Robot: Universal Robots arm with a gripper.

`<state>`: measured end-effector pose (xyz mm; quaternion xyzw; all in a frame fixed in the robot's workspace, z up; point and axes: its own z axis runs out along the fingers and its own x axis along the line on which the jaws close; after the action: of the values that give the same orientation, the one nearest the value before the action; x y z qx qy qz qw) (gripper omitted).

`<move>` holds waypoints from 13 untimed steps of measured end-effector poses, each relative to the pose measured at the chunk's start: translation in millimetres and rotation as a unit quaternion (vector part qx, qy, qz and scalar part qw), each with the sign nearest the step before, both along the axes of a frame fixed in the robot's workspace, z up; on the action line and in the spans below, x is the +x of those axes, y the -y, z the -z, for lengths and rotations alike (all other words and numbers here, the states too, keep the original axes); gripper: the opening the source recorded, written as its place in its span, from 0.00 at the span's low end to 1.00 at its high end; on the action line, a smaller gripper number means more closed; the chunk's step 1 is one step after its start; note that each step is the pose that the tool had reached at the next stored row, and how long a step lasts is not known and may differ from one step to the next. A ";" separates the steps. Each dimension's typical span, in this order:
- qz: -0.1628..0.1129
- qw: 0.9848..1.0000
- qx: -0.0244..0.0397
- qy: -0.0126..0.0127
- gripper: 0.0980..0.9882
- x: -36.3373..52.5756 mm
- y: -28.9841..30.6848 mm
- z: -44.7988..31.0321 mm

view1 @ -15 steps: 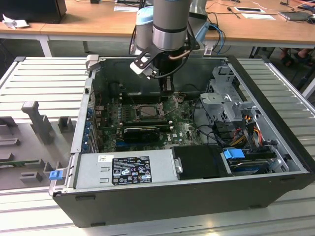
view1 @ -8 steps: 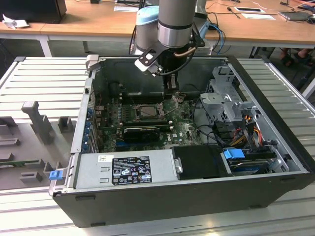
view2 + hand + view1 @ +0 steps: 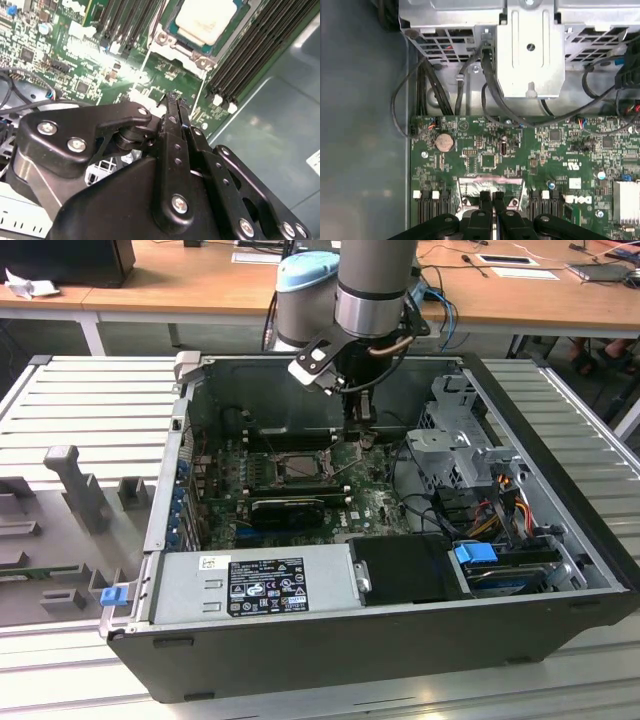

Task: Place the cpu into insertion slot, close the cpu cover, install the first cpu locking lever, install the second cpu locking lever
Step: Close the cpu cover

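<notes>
Hovering over the green circuit board (image 3: pixel 90 75) just beside the square, silver-rimmed insertion slot (image 3: pixel 162 40), your black pincer (image 3: pixel 175 104) is pinched narrow, apparently empty, since the pale silvery-beige square cpu (image 3: pixel 205 20) already sits inside it.

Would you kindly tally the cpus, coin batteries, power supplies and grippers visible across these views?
cpu: 1
coin battery: 1
power supply: 1
gripper: 1
Total: 4
</notes>
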<state>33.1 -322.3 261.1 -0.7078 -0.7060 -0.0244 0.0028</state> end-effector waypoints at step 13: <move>-0.001 1.000 0.000 0.003 0.07 22.7 0.0 6.0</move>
<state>55.8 -322.4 255.1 -0.7071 -0.7067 -0.0264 0.0009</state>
